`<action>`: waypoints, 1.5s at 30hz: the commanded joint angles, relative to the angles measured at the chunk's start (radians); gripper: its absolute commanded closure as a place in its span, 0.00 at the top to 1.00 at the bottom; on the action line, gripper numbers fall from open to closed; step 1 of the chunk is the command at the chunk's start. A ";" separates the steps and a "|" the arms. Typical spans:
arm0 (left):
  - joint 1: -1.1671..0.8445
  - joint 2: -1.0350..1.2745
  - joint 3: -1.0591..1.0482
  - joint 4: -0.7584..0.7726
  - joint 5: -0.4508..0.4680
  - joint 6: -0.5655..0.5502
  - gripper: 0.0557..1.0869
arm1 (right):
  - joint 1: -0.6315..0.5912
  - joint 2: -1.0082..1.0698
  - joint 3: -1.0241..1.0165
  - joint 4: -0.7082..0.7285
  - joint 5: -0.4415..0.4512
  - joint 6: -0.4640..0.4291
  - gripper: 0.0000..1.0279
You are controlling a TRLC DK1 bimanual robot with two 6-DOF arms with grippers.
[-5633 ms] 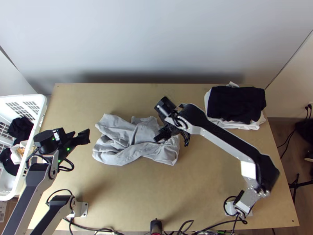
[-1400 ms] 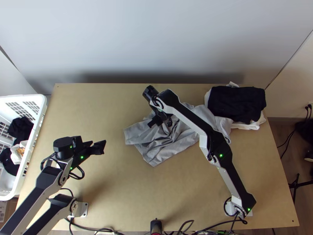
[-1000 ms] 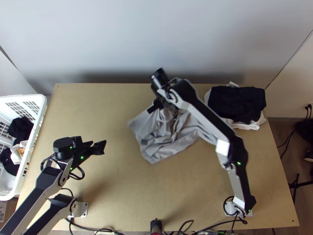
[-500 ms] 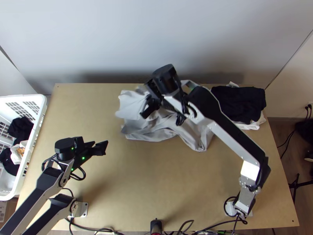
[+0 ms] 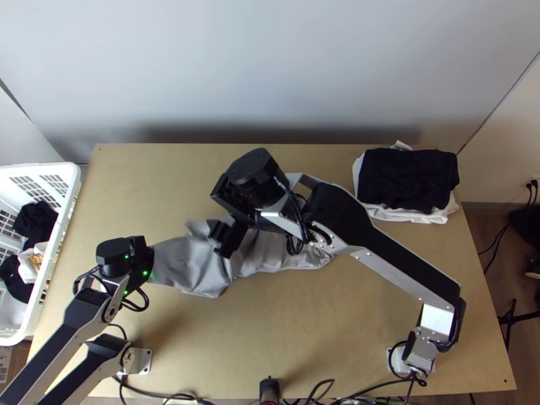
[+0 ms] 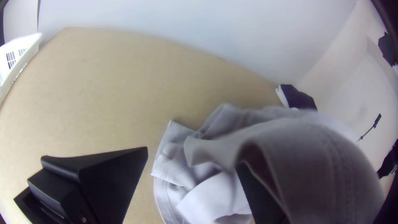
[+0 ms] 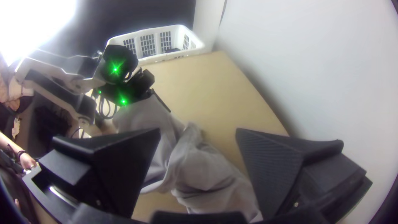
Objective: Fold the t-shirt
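Observation:
The grey t-shirt lies bunched and stretched sideways across the middle left of the table. In the top view its left end covers the fingers of my left gripper. The left wrist view shows my left gripper open, a raised fold of the t-shirt draped over one finger. Above the shirt's middle is my right gripper, hiding some cloth. Seen from its own wrist, the right gripper stands open, and the t-shirt shows beyond the gap between its fingers.
A stack of folded clothes, black on top, sits at the table's back right corner. The white basket with clothes stands along the left edge. The right arm spans the table's right half. Bare tabletop lies in front of the shirt.
The right gripper has swung left and risen. The t-shirt has shifted left, away from the folded stack, and one end now lies over the left gripper, which has moved right.

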 commanded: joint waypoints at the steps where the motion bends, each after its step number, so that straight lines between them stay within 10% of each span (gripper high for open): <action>1: 0.001 0.005 0.003 0.006 0.000 0.005 0.95 | -0.038 -0.017 -0.010 -0.027 -0.010 0.034 0.94; 16: 0.007 0.016 0.035 0.006 0.000 0.008 0.95 | -0.569 0.075 -0.283 -0.174 -0.089 0.174 0.94; 27: 0.021 0.069 0.069 -0.011 0.000 0.016 0.95 | -0.612 0.121 -0.501 -0.191 -0.211 0.194 0.94; 37: 0.017 0.086 0.076 -0.029 0.000 -0.005 0.73 | -0.609 0.124 -0.578 -0.189 -0.226 0.217 0.93; 45: 0.024 0.082 0.064 -0.029 0.000 -0.005 0.73 | -0.626 0.106 -0.624 -0.179 -0.249 0.240 0.27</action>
